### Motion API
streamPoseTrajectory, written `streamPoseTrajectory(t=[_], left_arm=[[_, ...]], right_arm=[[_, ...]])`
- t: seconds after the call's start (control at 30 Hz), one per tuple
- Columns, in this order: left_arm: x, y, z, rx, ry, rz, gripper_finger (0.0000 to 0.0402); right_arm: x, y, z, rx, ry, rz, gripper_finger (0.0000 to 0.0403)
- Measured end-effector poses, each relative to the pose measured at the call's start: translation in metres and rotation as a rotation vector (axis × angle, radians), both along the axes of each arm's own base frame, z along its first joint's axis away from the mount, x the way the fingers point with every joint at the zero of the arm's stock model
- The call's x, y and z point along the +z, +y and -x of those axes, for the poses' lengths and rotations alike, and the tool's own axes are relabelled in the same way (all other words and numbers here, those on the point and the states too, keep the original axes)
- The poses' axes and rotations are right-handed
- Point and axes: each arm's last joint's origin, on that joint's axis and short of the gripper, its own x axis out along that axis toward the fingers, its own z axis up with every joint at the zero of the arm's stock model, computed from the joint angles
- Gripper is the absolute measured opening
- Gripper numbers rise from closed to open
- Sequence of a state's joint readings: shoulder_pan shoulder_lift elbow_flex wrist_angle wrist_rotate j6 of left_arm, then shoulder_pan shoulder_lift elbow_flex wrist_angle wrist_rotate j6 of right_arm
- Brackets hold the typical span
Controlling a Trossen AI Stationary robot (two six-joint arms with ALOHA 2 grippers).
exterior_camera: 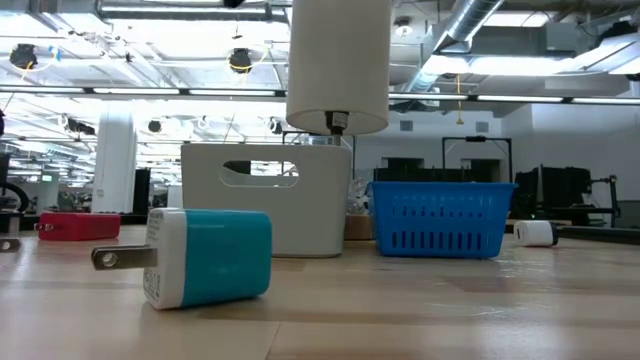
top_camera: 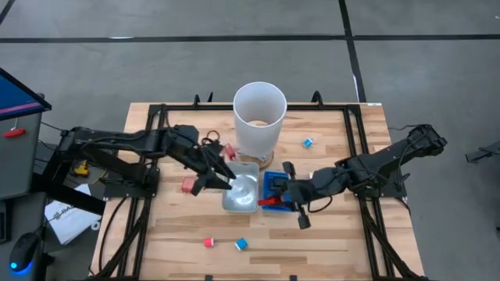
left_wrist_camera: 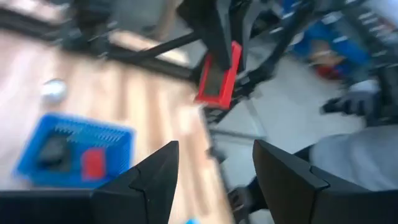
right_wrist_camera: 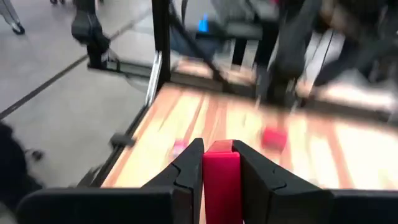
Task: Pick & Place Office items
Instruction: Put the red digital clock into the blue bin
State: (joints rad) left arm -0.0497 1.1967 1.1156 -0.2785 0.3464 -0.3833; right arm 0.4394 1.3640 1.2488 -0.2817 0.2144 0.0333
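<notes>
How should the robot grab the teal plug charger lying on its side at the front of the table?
Probably by the teal charger's chunky body, coming down from above, with one finger on each flat long side. It lies on its side with its metal prongs sticking out one end; those look too thin and slippery, so leave them alone. The bare wood table around it leaves room for open fingers.

Bright overhead ceiling lights; both wrist views heavily motion-blurred, low view sharp

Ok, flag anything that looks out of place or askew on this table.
Mostly scatter: a red piece and a blue-and-white piece lie near the front edge, another blue one sits alone behind the blue tray. The right gripper clamps a red block. Nothing looks spilled or damaged.
</notes>
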Motion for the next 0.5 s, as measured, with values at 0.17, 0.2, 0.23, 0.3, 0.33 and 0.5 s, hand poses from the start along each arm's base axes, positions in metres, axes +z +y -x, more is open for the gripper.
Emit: streamPoseTrajectory(t=[0.17, 0.2, 0.23, 0.3, 0.33, 0.5], left_arm=[[0.003, 0.002, 0.040, 0.151, 0.117, -0.110, 0.0202], [0.001, 0.002, 0.046, 0.171, 0.136, -0.124, 0.0203], [0.003, 0.003, 0.051, 0.201, 0.114, -0.129, 0.0203], [-0.002, 0.003, 0.062, 0.244, 0.109, -0.121, 0.0204], [-0.003, 0.004, 0.068, 0.271, 0.098, -0.112, 0.0204], [-0.021, -0.001, 0.085, 0.340, 0.081, -0.063, 0.0198]], right_arm=[[-0.016, 0.002, 0.010, -0.060, 0.190, -0.051, 0.0066], [-0.019, 0.002, 0.011, -0.085, 0.206, -0.052, 0.0066], [-0.022, 0.002, 0.012, -0.116, 0.211, -0.058, 0.0065], [-0.030, 0.000, 0.013, -0.172, 0.236, -0.062, 0.0065], [-0.034, 0.000, 0.013, -0.191, 0.246, -0.076, 0.0065], [-0.062, -0.003, 0.016, -0.317, 0.307, -0.171, 0.0065]])
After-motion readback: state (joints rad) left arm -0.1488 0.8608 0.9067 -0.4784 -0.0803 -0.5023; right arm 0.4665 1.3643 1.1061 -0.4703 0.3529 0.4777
